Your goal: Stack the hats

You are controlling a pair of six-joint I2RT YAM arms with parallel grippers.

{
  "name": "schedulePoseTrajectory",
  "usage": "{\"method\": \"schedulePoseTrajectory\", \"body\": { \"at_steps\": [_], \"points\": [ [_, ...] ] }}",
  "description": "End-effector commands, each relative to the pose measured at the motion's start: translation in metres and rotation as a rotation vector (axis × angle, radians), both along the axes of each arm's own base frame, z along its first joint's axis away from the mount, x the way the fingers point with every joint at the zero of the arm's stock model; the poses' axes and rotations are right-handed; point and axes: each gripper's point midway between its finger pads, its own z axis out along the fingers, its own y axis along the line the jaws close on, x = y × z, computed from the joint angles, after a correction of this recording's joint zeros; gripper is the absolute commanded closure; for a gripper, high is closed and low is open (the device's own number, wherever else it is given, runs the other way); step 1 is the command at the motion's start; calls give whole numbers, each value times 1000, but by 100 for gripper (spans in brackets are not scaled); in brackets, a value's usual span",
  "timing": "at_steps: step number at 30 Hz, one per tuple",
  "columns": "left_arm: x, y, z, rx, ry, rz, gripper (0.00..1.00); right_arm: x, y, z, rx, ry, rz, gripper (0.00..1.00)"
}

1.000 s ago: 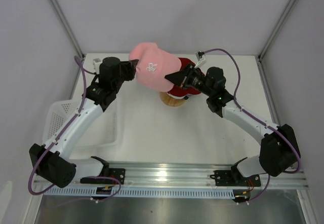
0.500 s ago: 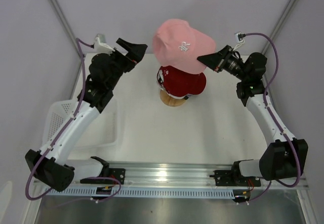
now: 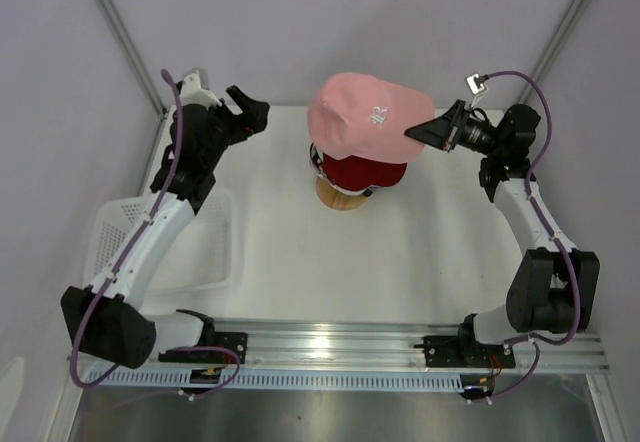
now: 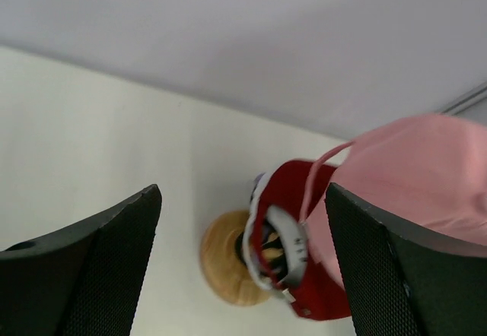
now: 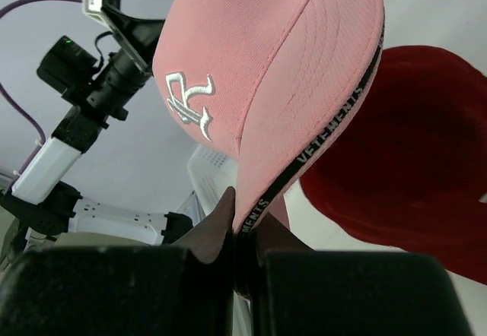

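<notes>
The top view looks steeply down from above and behind the arm bases, far enough back to take in the whole surface [image 3: 400, 252] and both arms. The left wrist view looks out between the fingers [image 4: 91, 275] of the left pincer [image 4: 243, 271], angled down across the surface at middling range toward the wooden stand [image 4: 224, 264], the red hat [image 4: 319, 290] and the pink hat [image 4: 411, 176]. The right wrist view sits over the right pincer [image 5: 236, 229], hard against the pink hat's brim, facing across to the left arm [image 5: 46, 165]. All three views share both hats.
</notes>
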Motion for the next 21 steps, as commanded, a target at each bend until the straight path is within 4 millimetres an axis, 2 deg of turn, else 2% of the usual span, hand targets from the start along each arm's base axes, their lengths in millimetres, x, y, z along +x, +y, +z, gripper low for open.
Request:
{"method": "schedulePoseTrajectory", "body": {
  "at_steps": [1,2,3,6,7,9,11,12,13,16,19,21],
  "points": [
    [11,8,-36,64,53,-41,10,7,-9,-14,-22,-48,42,100],
    [10,-5,-43,61,69,-130,11,11,-11,-16,-17,-36,45,100],
    [16,-12,-56,69,102,-172,14,18,-13,-28,-9,-1,49,100],
    [20,-29,-69,66,149,-268,17,21,-13,-34,20,18,80,100],
    [25,-34,-84,52,181,-286,17,24,-14,-40,23,29,82,100],
    [26,-47,-84,26,158,-354,18,27,-14,-46,12,18,82,100],
    [31,-56,-95,1,179,-397,19,35,-17,-62,0,84,73,100],
    [31,-62,-94,-8,179,-430,20,38,-18,-66,-16,68,69,100],
    [32,-67,-103,-15,202,-449,21,40,-18,-70,-20,76,69,100],
    [35,-82,-99,-8,196,-493,22,41,-21,-74,-31,66,80,100],
    [44,-88,-114,-2,247,-496,23,44,-27,-76,-26,62,74,100],
    [46,-90,-115,-7,246,-506,23,43,-30,-75,-19,63,78,100]
  ]
}}
